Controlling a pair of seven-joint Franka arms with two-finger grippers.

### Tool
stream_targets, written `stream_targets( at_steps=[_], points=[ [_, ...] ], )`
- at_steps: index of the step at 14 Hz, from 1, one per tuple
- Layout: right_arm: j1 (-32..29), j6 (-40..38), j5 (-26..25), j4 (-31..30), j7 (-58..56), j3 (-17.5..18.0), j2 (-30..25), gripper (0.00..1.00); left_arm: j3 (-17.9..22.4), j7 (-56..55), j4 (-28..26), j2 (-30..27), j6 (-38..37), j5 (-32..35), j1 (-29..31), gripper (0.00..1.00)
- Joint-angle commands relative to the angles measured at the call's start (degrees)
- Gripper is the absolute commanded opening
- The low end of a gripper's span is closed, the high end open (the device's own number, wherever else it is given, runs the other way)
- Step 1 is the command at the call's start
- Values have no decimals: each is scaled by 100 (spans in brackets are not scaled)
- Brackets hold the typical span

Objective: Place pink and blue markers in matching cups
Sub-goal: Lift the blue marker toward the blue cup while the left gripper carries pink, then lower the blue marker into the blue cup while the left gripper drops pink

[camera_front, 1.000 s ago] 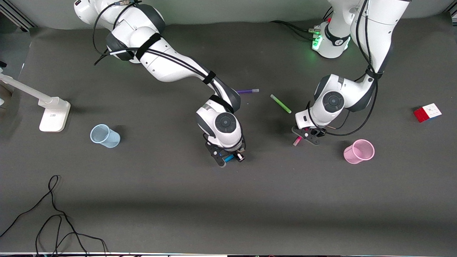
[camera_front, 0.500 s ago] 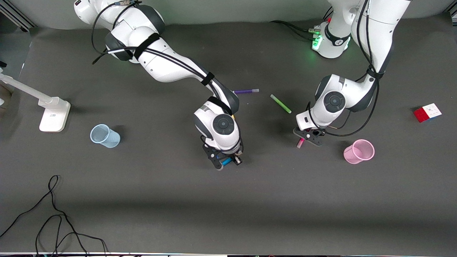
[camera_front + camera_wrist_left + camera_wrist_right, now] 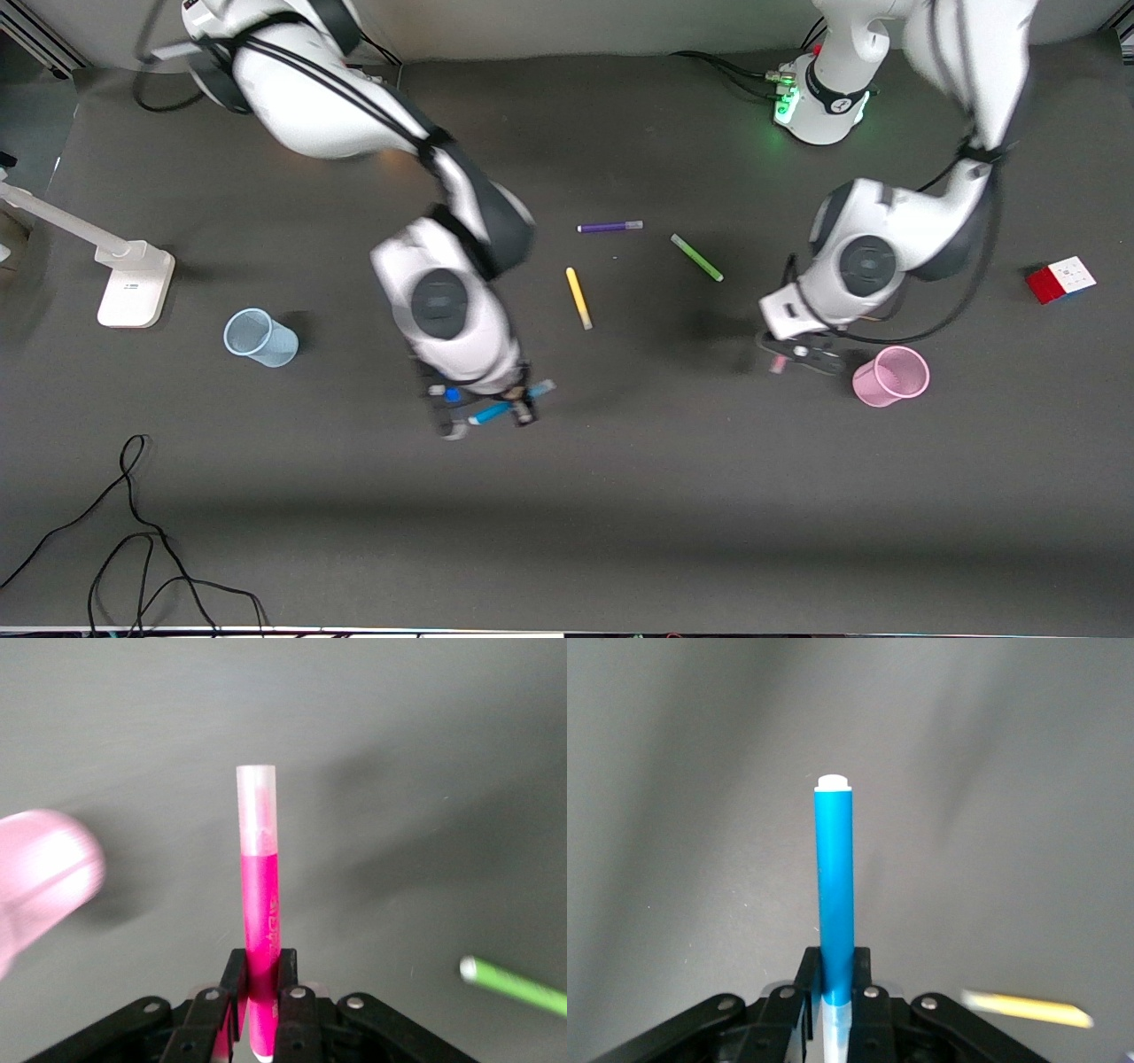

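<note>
My right gripper [image 3: 483, 412] is shut on the blue marker [image 3: 509, 404] and holds it above the mat, between the yellow pen and the pale blue cup [image 3: 260, 338]. In the right wrist view the blue marker [image 3: 834, 877] sticks out from between the shut jaws of my right gripper [image 3: 835, 979]. My left gripper [image 3: 802, 353] is shut on the pink marker [image 3: 778, 363], up in the air just beside the pink cup [image 3: 890, 377]. In the left wrist view the pink marker [image 3: 260, 895] stands clamped in my left gripper [image 3: 260, 979], with the pink cup [image 3: 40, 877] blurred beside it.
A yellow pen [image 3: 578, 298], a green pen [image 3: 696, 257] and a purple pen [image 3: 609, 227] lie mid-table. A colour cube [image 3: 1060, 279] sits at the left arm's end. A white lamp base [image 3: 133, 283] stands at the right arm's end, and a black cable [image 3: 133, 532] lies nearer the front camera.
Both arms rose with their markers. The right gripper carried the blue marker toward the blue cup, uncovering the yellow pen. The left gripper carried the pink marker toward the pink cup.
</note>
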Motion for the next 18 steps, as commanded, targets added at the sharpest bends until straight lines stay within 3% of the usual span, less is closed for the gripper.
stream_targets(
  at_steps=[1,3,7,13,18],
  points=[
    [-917,-1101,1097,-393,-1312,47,-854,0,-22,8,1330,-33,-1698,-161,408,0],
    [-1620,-1779,1687,-970,-2376,20,-1512,0,-22,0,1851,-24,-2220,-258,751,0],
    [-2921,-2063,1988,-3105,-4820,-15,-2963,0,-13,-106,2204,-24,-2555,-329,1489,0],
    [-3196,-2029,2015,-3970,-6634,-805,-2712,0,-5,-70,2327,467,-2687,-83,1684,0],
    [-3565,-2002,2006,-4444,-7468,-876,-2333,0,-22,-97,3485,1670,-3644,145,1570,0]
  ],
)
